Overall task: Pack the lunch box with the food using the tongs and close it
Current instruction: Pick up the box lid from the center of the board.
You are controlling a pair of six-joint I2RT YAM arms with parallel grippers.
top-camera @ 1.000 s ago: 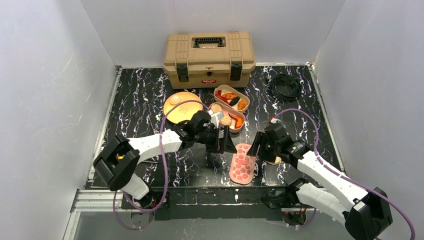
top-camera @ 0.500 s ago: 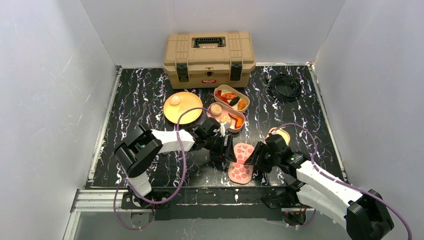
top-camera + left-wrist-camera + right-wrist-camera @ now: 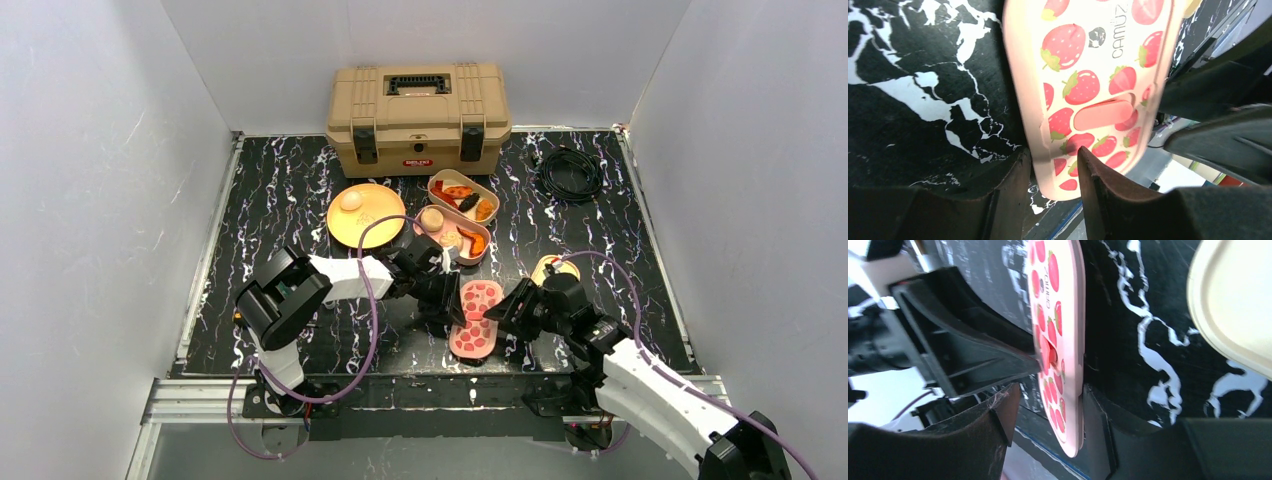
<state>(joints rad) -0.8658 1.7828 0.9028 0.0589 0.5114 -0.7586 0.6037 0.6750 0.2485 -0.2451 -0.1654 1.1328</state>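
Note:
The pink strawberry-print lunch box lid (image 3: 475,318) lies near the front table edge between both arms. My left gripper (image 3: 450,303) (image 3: 1053,156) is shut on the lid's (image 3: 1098,75) corner, one finger on its printed face and the other at its rim. My right gripper (image 3: 507,312) (image 3: 1050,395) stands open around the lid's (image 3: 1055,300) other end, with one finger against the underside and a gap at the other. Two lunch box trays (image 3: 444,181) (image 3: 483,256) hold the food: a tan bun (image 3: 432,215) and orange-red chunks (image 3: 472,240). The tongs are out of view.
An orange plate (image 3: 372,222) with a white egg (image 3: 350,200) sits left of the trays. A cream lid (image 3: 553,266) lies just behind my right gripper. A tan toolbox (image 3: 418,115) stands at the back, with a coiled black cable (image 3: 570,172) to its right.
Both grippers came in on the pink lid from either side. The left jaws closed on its corner, the right ones narrowed a little, and the lid shifted slightly left.

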